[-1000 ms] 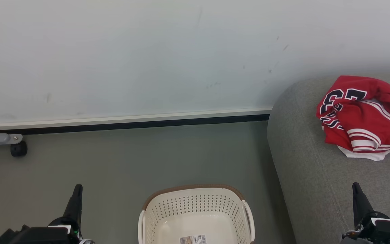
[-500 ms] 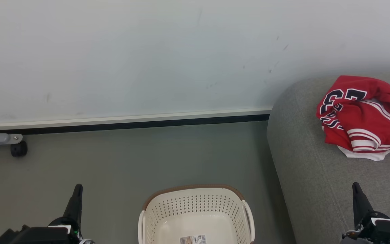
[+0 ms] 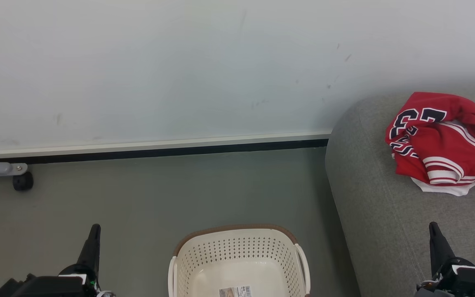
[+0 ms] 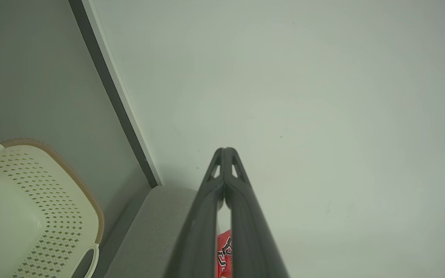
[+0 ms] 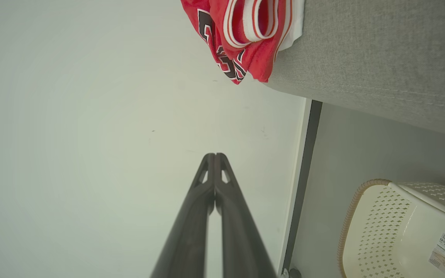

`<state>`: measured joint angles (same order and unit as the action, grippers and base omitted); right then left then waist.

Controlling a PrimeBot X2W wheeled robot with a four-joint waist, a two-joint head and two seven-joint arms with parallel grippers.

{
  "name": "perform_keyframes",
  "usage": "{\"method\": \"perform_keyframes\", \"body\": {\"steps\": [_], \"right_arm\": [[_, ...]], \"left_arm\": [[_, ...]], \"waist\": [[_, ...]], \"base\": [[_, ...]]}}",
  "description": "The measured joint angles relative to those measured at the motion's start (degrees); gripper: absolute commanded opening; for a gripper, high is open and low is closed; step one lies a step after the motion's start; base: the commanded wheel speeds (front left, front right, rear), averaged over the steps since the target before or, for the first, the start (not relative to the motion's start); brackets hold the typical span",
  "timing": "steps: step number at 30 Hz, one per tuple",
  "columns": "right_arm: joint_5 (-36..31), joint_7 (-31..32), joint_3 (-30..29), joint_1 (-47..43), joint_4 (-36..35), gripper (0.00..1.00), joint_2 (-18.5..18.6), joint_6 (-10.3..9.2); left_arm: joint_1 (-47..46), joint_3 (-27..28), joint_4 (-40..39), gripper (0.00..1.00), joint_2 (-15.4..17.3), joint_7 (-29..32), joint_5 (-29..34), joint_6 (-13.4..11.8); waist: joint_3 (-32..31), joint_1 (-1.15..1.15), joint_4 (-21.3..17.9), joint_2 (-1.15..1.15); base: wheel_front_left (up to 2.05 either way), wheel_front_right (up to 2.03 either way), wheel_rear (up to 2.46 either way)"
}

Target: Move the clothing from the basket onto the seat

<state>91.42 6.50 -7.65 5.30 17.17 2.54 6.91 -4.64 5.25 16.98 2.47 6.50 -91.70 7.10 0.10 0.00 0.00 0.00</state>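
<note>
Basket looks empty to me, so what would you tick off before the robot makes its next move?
1. The basket emptied: ok, only a label shows on its floor.
2. The clothing on the seat: ok, lying bunched on it.
3. The clothing well away from the seat's back edge: cannot tell.
4. The left gripper shut and empty: ok.
5. The right gripper shut and empty: ok.

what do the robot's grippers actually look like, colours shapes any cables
Both the left gripper and right gripper have two long, dark grey fingers tapering to a slim point, with small triangular cut-outs near the tips. Each sits on a blocky black base with a white panel and a few thin coloured wires.
</note>
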Motion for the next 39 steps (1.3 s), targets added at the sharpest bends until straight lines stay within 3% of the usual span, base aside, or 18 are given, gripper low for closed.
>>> {"method": "perform_keyframes", "body": {"steps": [39], "right_arm": [[0.00, -0.01, 0.01, 0.00, -0.04, 0.00, 0.00, 0.00]], "left_arm": [[0.00, -0.01, -0.01, 0.00, 0.00, -0.01, -0.01, 0.00]], "waist": [[0.01, 0.00, 0.00, 0.00]], "base": [[0.00, 0.00, 0.00]]}}
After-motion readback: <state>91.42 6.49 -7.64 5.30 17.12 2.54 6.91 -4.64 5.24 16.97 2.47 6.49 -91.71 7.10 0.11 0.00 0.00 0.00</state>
